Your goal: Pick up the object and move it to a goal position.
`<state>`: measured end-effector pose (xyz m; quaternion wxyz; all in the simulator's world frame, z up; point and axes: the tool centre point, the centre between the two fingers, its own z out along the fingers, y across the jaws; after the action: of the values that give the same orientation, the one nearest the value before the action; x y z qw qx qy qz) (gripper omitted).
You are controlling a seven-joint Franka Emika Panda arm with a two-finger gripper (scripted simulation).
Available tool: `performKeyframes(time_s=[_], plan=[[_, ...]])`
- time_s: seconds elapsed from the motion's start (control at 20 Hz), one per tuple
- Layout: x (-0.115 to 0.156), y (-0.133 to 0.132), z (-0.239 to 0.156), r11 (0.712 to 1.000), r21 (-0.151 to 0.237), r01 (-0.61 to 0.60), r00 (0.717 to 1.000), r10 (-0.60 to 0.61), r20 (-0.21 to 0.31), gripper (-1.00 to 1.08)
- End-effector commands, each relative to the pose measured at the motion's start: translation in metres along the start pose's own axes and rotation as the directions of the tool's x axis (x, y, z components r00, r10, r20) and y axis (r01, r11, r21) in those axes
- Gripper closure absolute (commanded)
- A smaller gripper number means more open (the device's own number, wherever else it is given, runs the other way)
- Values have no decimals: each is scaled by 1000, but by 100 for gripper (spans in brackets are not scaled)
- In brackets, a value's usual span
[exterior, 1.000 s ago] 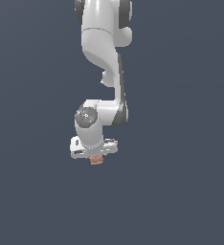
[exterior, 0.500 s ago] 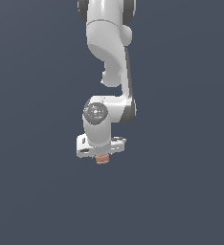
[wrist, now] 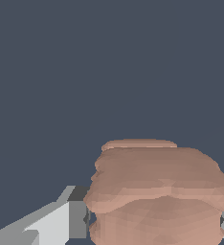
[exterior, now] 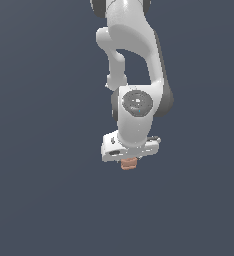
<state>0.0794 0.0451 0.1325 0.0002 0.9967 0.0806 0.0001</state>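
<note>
Flat slate-grey background fills both views, no visible surface edge or other props. White arm [exterior: 134,60] comes down from 12 o'clock of the exterior view, with the wrist joint's round cap facing the camera near centre. Gripper [exterior: 129,161] hangs just below it, at about 6 o'clock from the wrist. Object [exterior: 129,163] pokes out under the white hand body: small reddish-brown blocky piece, only its lower part visible there. In the wrist view the object [wrist: 157,191] is huge in frame, ridged bands stacked, with one grey-white finger [wrist: 61,220] tight against its flank and a sliver of another at the opposite edge. Claw looks clenched on the object; contact on the far side is mostly out of frame, so probably a two-sided grasp.
</note>
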Motion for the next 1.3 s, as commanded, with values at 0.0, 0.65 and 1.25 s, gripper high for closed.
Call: performKeyframes(time_s=[0.0, 0.65, 1.25], plan=[[8, -23, -18, 1000, 0, -1, 1000, 1, 0, 108], [49, -123, -98, 1000, 0, -1, 1000, 1, 0, 108], [66, -160, -127, 1000, 0, -1, 1000, 1, 0, 108]])
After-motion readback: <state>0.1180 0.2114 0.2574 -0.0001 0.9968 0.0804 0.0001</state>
